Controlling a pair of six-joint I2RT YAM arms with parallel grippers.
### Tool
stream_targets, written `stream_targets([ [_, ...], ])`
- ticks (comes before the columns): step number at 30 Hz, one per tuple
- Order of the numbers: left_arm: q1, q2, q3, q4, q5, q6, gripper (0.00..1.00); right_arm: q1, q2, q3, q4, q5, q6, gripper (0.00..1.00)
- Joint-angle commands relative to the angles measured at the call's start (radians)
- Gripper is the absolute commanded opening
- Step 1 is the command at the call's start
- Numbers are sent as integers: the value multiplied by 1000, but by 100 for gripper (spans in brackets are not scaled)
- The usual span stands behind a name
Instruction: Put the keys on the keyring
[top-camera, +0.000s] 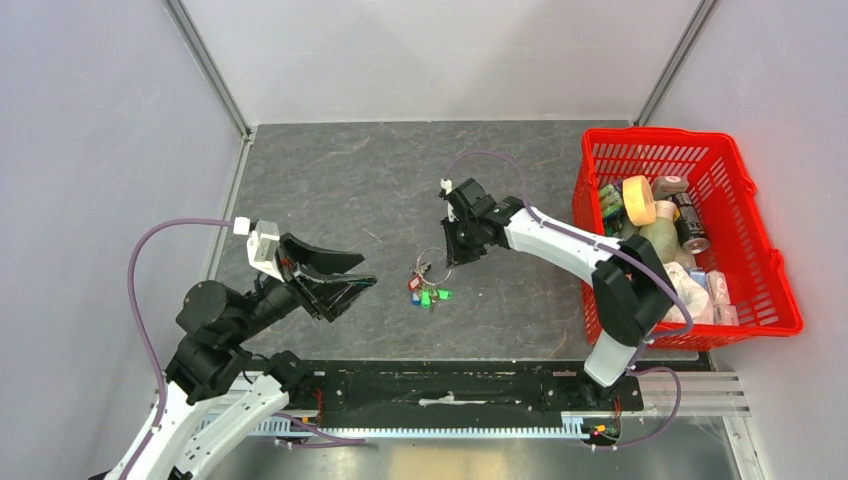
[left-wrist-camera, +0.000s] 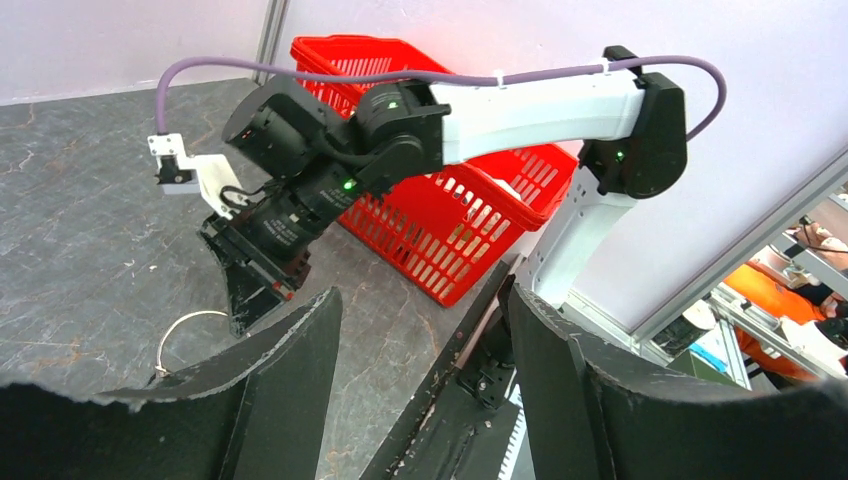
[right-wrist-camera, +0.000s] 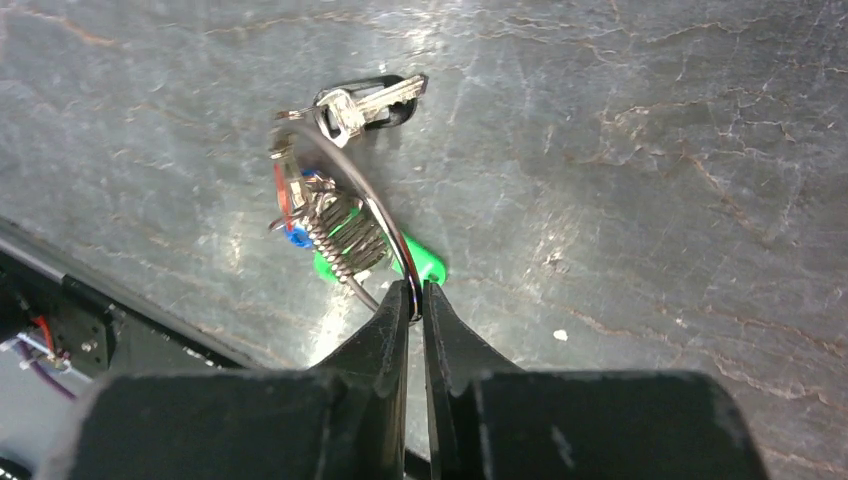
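My right gripper (right-wrist-camera: 416, 300) is shut on the thin silver keyring (right-wrist-camera: 350, 175), pinching its wire at the near side. At the ring's far side hangs a cluster: two green keys (right-wrist-camera: 430, 262), a red key (right-wrist-camera: 281, 190), a blue key (right-wrist-camera: 296, 238), a bunch of small metal rings (right-wrist-camera: 345, 235) and a silver key (right-wrist-camera: 365, 100). In the top view the right gripper (top-camera: 452, 258) stands over the keyring (top-camera: 430, 262), with the coloured keys (top-camera: 428, 293) on the mat just in front. My left gripper (top-camera: 368, 273) is open and empty, raised to the left of the keys. Its fingers (left-wrist-camera: 300, 360) are wide apart.
A red basket (top-camera: 745, 190) with cans, bottles and packets stands at the right; it also shows in the left wrist view (left-wrist-camera: 470, 230). The black rail (top-camera: 450, 385) runs along the near edge. White walls enclose the grey mat (top-camera: 340, 190).
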Motion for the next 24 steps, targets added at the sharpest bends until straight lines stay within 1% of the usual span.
stream_targets([
  [1,0,-2,5,4,2,41,69,-27,56,-11,98,5,62,13],
  [5,-1,-1,7,-10,-1,53,69,-39,84,-11,119,46,75,17],
  [7,0,-2,6,-15,-5,57,69,-45,96,-8,125,55,78,23],
  [12,0,-1,6,-20,-7,66,69,-58,103,-6,128,94,82,35],
  [14,0,1,7,-24,-10,72,69,-59,80,-5,127,113,80,43],
  [16,0,3,10,-31,-14,80,69,-59,36,-6,128,134,68,55],
  [18,-1,7,13,-38,-20,88,69,-59,-20,-7,126,183,49,63],
  [21,-1,11,15,-45,-32,97,69,-59,-93,-5,120,199,0,71],
  [22,0,11,15,-47,-35,100,69,-59,-119,-5,117,207,-11,75],
  [24,0,17,15,-48,-42,105,71,-59,-177,-10,115,220,-30,86],
])
